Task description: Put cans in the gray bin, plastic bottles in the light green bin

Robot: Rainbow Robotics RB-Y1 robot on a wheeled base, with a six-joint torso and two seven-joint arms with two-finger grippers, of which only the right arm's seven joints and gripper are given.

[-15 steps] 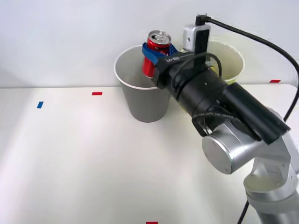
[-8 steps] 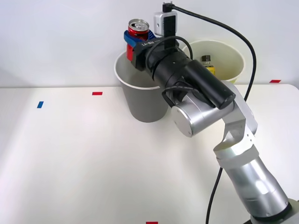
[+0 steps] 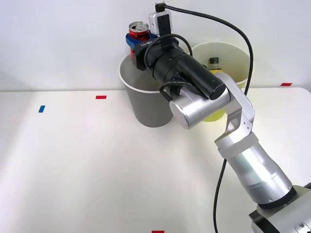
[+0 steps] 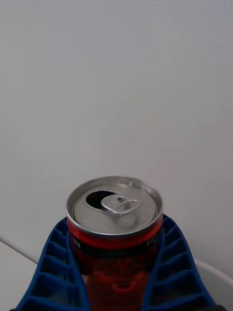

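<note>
My right gripper (image 3: 135, 46) is opening around the red can (image 3: 138, 33), which is upright above the far rim of the gray bin (image 3: 146, 104). In the wrist view the can (image 4: 115, 233) shows its silver top with the tab pushed open, between the blue ribbed fingers (image 4: 51, 267). Behind my arm stands the light green bin (image 3: 228, 60), and a black-capped plastic bottle (image 3: 214, 65) with a yellow label stands inside it.
The white table (image 3: 87, 165) spreads in front of the bins, with small red tape marks (image 3: 100, 97) and a blue mark (image 3: 41, 108) on it. A white wall rises close behind the bins. My arm's black cable (image 3: 228, 29) loops above the light green bin.
My arm has swung back and to the left with the can, which now sits over the gray bin's back rim. The light green bin and its bottle have come into fuller sight.
</note>
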